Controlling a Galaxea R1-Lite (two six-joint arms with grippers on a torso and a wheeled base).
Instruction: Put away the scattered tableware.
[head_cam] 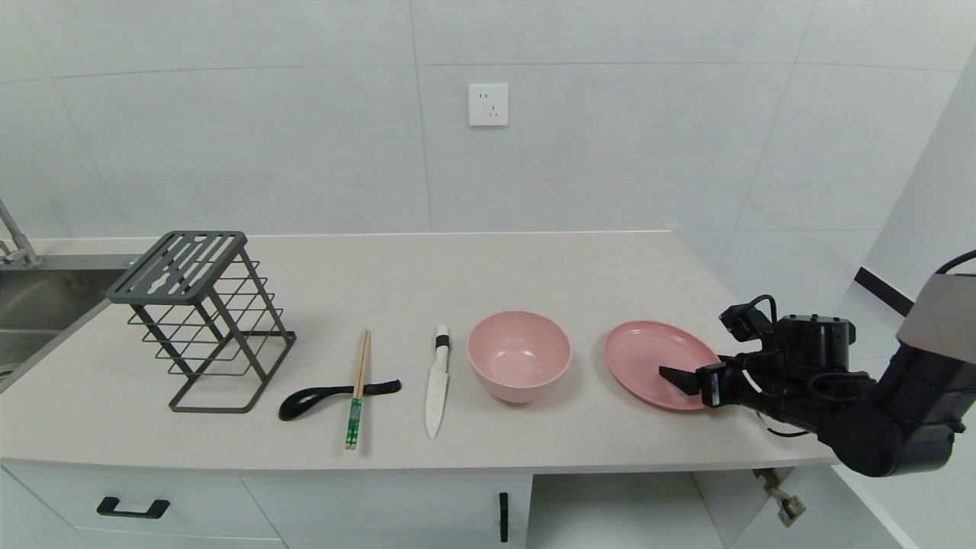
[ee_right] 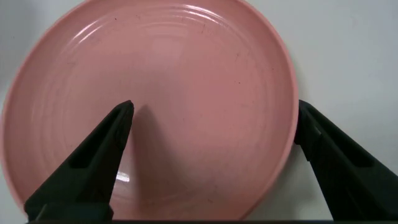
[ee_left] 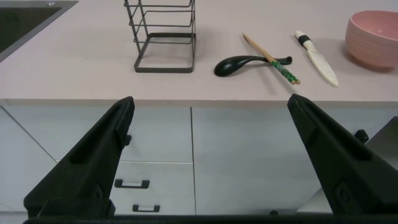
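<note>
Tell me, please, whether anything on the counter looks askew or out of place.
Only one thing: the chopsticks lie crossed over the handle of the black spoon. Nothing looks spilled or broken.

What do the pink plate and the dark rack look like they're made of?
Pink plate: probably plastic or melamine, satin finish; faint specks, concentric rings and a soft glare. Rack: likely metal with matte dark grey coating; thin wire rods and a flat slotted top.

A kitchen: a steel sink (head_cam: 30, 305) with a tap (head_cam: 15, 240) is set into the pale table (head_cam: 473, 267). A wire dish rack (head_cam: 202, 320) stands on top, a white tiled wall (head_cam: 610, 137) with a socket (head_cam: 488, 104) is behind, and drawers (head_cam: 133, 488) are below.
</note>
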